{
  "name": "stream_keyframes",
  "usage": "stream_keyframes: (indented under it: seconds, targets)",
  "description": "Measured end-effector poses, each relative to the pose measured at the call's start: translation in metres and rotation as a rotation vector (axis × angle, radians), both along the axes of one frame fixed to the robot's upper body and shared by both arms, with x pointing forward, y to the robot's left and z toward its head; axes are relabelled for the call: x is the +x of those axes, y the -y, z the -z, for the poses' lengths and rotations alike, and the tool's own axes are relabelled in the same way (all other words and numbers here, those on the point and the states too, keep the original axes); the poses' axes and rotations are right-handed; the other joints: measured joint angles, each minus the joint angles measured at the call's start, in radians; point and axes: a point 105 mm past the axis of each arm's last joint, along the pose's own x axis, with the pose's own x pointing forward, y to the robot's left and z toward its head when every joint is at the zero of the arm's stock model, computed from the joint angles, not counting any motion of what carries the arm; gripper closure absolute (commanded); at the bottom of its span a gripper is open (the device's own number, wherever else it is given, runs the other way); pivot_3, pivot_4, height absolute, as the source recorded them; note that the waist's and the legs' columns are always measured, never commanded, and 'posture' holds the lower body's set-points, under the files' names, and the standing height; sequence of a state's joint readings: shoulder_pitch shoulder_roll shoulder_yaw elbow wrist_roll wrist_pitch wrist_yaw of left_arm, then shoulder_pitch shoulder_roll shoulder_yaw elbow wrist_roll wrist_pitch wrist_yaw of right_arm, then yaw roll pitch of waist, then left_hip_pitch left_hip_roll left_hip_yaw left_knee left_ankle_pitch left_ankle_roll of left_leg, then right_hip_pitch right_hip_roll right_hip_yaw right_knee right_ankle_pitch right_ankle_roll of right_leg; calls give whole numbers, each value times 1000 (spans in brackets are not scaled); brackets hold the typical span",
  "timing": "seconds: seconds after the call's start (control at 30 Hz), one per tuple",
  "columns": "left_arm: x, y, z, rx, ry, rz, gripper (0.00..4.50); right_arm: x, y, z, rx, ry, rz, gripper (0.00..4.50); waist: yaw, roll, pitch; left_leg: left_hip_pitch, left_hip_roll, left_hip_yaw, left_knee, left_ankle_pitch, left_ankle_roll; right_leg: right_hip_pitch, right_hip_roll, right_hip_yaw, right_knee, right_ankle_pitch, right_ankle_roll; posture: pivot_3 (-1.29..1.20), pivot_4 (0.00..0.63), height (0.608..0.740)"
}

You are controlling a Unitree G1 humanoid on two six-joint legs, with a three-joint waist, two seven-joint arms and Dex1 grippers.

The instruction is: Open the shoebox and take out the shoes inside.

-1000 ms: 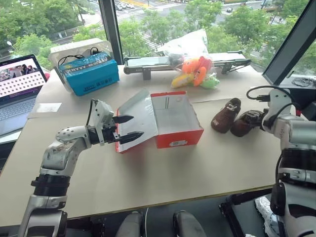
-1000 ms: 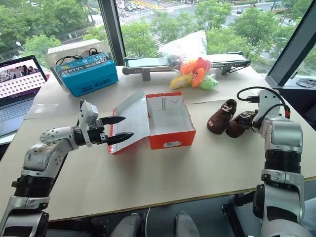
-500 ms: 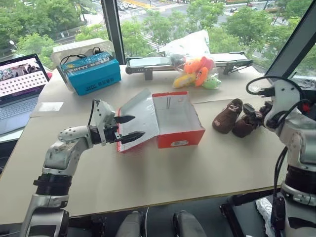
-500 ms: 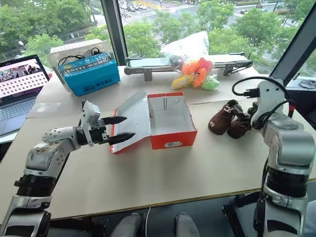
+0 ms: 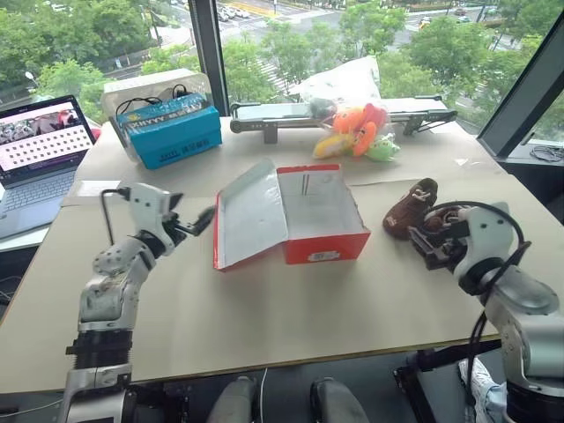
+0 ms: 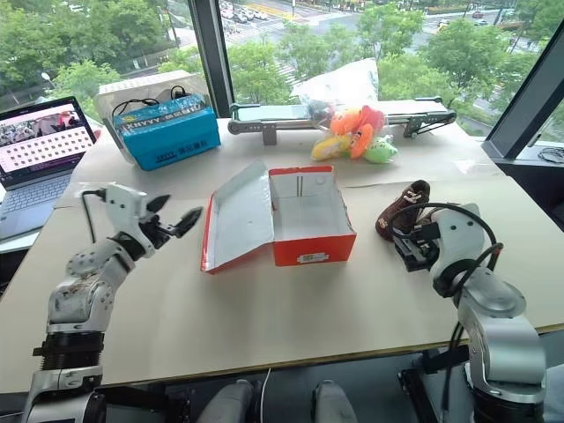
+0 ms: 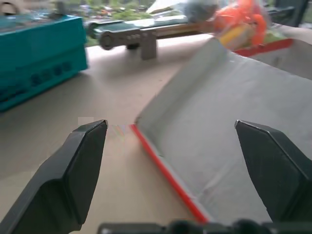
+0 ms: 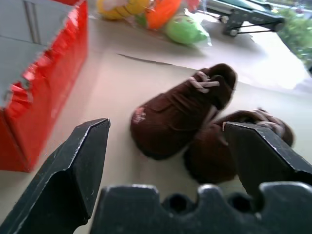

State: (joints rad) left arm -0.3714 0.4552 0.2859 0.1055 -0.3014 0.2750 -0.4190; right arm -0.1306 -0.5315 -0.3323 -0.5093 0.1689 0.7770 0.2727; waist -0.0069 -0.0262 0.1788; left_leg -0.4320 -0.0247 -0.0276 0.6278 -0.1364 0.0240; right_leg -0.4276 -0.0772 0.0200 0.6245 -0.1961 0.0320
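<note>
The red shoebox (image 5: 322,251) stands open in the middle of the table, its pale inside bare. Its lid (image 5: 251,216) leans out to the left, grey-white side up. Both brown shoes (image 8: 178,114) lie side by side on the table to the right of the box; in the head views one shoe (image 5: 412,205) shows behind my right hand. My right gripper (image 8: 168,129) is open, level, just short of the shoes and apart from them. My left gripper (image 6: 174,211) is open too, left of the lid's edge (image 7: 165,170), touching nothing.
At the back left a blue box with dark lettering (image 5: 167,130) sits beside an open laptop (image 5: 35,159). Plush toys in a clear bag (image 5: 357,132) and a long grey device (image 5: 282,113) line the back edge. A paper slip (image 5: 92,188) lies at left.
My left gripper has swung left, away from the lid, and now points forward. My right gripper has swung round from beside the shoes to in front of them, leaving both on the table.
</note>
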Motion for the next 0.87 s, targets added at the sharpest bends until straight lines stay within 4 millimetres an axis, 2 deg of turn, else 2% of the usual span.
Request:
stream_keyframes:
  seconds: [0.1,0.17,0.3,0.7,0.87]
  targets:
    - [-4,-18,19,-49,-28,-106,0,0,7,5,-12,11,41,116,3,0,0,1,0,0,0,-2,-3,2,0,0,-1,-2,-3,0,150,740]
    - [-5,-23,28,-71,-38,-155,0,0,13,9,-25,11,71,116,6,0,0,1,0,1,0,-2,-3,3,-1,0,-2,-2,-3,0,150,740]
    - [-10,-39,44,-71,-49,-275,0,2,28,25,-26,-5,144,116,15,-2,-1,1,0,1,0,-2,-4,4,-1,-1,-3,-2,-3,0,150,740]
    - [-9,-37,61,-103,-70,-284,0,-1,35,37,-12,-2,187,116,16,-2,-1,1,0,2,0,-2,-4,4,0,-1,-3,-2,-3,0,150,740]
    - [-7,-33,59,-115,-63,-269,0,0,36,39,-10,5,187,116,16,-2,-1,1,1,2,0,-2,-4,4,0,-1,-3,-2,-3,0,150,740]
